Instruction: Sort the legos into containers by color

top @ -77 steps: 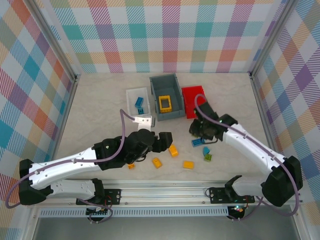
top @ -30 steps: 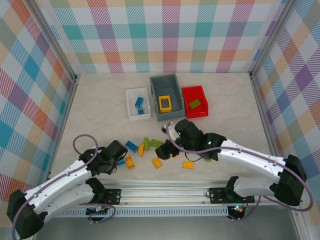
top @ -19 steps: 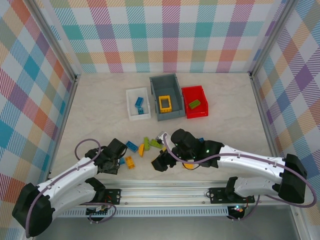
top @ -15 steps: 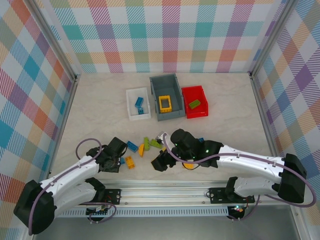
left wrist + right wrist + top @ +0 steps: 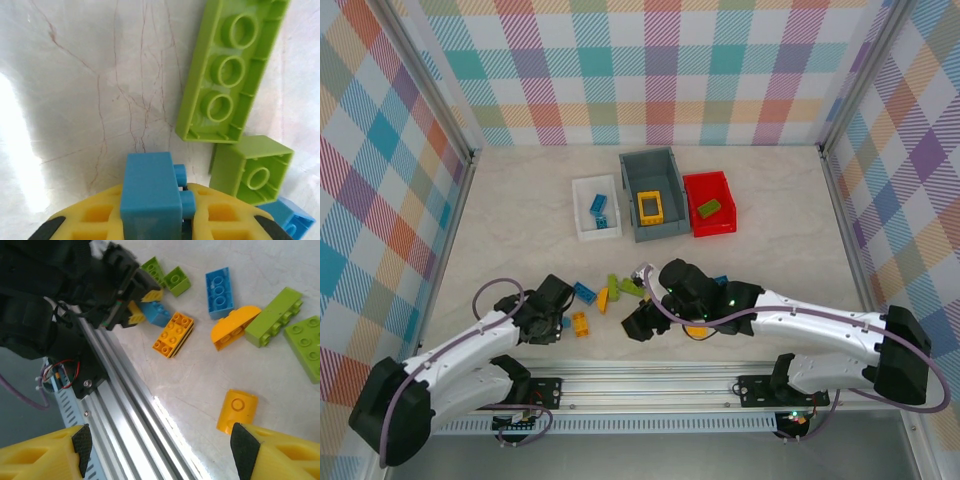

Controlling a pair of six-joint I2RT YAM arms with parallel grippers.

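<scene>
L gripper point(image 5: 154, 226) clamped on blue brick point(image 5: 150, 195) near green bricks point(image 5: 227, 75), maybe touching table; R gripper point(image 5: 162, 447) open above yellow brick point(image 5: 238, 411).

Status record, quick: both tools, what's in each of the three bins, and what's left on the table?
left tool: shut on a small blue brick, low at the table
right tool: open, empty, above the loose bricks
white tray: blue bricks
grey bin: yellow frame
red bin: one green brick
unsorted: green, blue and yellow-orange, near the front edge
</scene>
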